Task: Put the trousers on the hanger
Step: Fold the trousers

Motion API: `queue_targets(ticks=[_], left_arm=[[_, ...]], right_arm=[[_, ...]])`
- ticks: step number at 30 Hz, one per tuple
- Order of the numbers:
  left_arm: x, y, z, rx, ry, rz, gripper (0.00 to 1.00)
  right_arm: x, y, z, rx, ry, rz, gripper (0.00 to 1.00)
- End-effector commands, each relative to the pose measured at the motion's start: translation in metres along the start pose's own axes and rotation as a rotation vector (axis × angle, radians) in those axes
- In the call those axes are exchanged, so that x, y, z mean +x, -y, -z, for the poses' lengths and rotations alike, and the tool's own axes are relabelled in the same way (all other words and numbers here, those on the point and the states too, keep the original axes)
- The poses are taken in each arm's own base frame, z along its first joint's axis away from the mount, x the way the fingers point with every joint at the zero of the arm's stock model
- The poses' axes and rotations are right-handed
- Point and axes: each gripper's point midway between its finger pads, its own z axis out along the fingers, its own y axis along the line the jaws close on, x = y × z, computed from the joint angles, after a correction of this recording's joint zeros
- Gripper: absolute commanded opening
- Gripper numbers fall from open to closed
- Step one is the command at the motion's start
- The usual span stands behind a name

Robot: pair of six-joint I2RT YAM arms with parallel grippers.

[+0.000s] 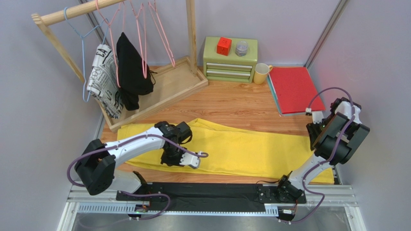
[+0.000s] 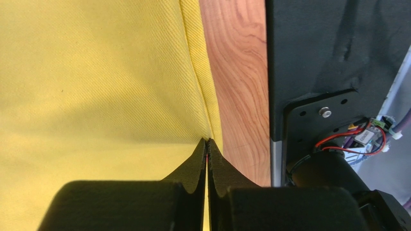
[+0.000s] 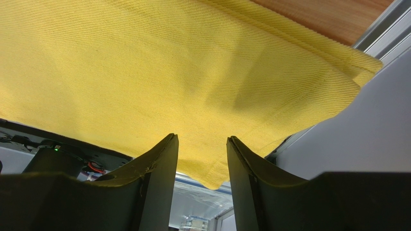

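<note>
Yellow trousers lie across the tabletop, 9 to 3 o'clock; the pink hanger hangs at 11. The left hand is pinched shut on their hem; the right hand hovers half-spread, empty. So slim a bite may slip on lifting.

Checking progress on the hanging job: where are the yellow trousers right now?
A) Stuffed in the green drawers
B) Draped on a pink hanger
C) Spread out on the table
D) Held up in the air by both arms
C: the trousers lie spread flat across the wooden table, not on any hanger.
</note>
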Motion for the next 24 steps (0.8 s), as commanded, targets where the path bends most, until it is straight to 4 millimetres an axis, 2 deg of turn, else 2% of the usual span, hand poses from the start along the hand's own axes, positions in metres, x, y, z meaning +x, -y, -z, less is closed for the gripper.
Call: queue_targets(ticks=[1, 4, 7, 8, 9, 10, 13, 18, 19, 20, 21, 24], left_arm=[[-0.004, 0.022, -0.009, 0.123, 0.007, 0.022, 0.0], [-0.005, 0.016, -0.023, 0.114, 0.001, 0.041, 0.0], [-0.001, 0.01, -0.035, 0.113, -0.053, 0.05, 0.0], [0.0, 0.008, -0.037, 0.118, -0.071, 0.058, 0.03], [-0.001, 0.007, -0.034, 0.115, -0.071, 0.061, 0.11], [-0.004, 0.009, -0.03, 0.118, -0.047, 0.043, 0.22], [-0.022, -0.001, -0.008, 0.0, 0.061, 0.032, 0.38], [-0.039, -0.021, 0.029, -0.122, 0.172, 0.088, 0.49], [-0.039, -0.024, 0.033, -0.133, 0.181, 0.109, 0.51], [-0.038, -0.027, 0.035, -0.141, 0.186, 0.124, 0.51], [-0.039, -0.03, 0.037, -0.15, 0.193, 0.125, 0.51], [-0.04, -0.036, 0.037, -0.166, 0.198, 0.136, 0.52]], right_arm=[[-0.001, 0.004, 0.011, 0.011, 0.012, -0.031, 0.5], [0.007, 0.001, 0.015, -0.006, 0.017, -0.088, 0.61], [0.017, 0.001, 0.017, -0.015, 0.021, -0.163, 0.67], [0.02, 0.001, 0.018, -0.012, 0.021, -0.177, 0.68], [0.025, 0.003, 0.019, -0.004, 0.015, -0.193, 0.71], [0.029, 0.004, 0.018, -0.001, 0.009, -0.202, 0.78], [0.038, 0.015, 0.019, 0.044, 0.009, -0.242, 0.81], [0.04, 0.03, 0.006, 0.079, -0.008, -0.276, 0.83], [0.044, 0.034, 0.004, 0.103, -0.03, -0.277, 0.87], [0.042, 0.045, -0.002, 0.137, -0.027, -0.277, 0.96], [0.048, 0.049, -0.008, 0.153, -0.055, -0.27, 0.99], [0.048, 0.067, -0.021, 0.203, -0.077, -0.264, 0.99]])
